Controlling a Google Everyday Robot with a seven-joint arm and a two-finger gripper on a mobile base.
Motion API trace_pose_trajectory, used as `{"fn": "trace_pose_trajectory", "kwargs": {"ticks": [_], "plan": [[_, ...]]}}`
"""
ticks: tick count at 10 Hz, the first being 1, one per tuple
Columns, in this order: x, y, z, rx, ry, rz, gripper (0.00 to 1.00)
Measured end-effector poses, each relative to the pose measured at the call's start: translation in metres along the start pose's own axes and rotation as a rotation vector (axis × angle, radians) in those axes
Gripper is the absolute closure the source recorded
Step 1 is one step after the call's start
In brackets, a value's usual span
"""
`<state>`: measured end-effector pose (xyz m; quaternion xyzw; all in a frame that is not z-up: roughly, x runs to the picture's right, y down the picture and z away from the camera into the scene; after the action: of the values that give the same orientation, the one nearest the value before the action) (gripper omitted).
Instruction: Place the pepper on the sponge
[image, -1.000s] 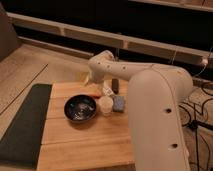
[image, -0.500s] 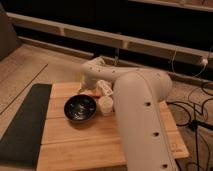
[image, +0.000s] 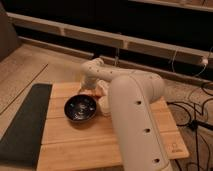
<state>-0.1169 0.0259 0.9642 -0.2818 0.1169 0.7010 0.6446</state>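
Over the far part of the wooden desk (image: 75, 150), we see the white arm (image: 135, 115) bend down so that the tool (image: 97, 91) sits just behind the black bowl (image: 80, 108). Its jaws stand wide apart, and we make out nothing between them. A small orange-red spot, the pepper (image: 89, 94), shows beside the tool at the bowl's far rim. The arm hides the sponge. A dark mat (image: 25, 125) lies at the desk's left edge.

Gripper (image: 93, 89) low ahead, jaws apart
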Motion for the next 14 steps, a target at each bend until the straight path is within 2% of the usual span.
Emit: {"fn": "trace_pose_trajectory", "kwargs": {"ticks": [3, 7, 8, 10, 13, 14], "plan": [[0.002, -0.011, -0.008, 0.024, -0.003, 0.047, 0.35], [0.015, -0.022, -0.033, 0.079, -0.025, 0.095, 0.35], [0.017, -0.028, -0.034, 0.082, -0.027, 0.111, 0.35], [0.016, -0.035, -0.032, 0.074, -0.029, 0.132, 0.35], [0.0, -0.042, -0.017, 0.096, -0.018, 0.083, 0.35], [-0.011, -0.04, -0.015, 0.086, -0.037, 0.068, 0.35]]}}
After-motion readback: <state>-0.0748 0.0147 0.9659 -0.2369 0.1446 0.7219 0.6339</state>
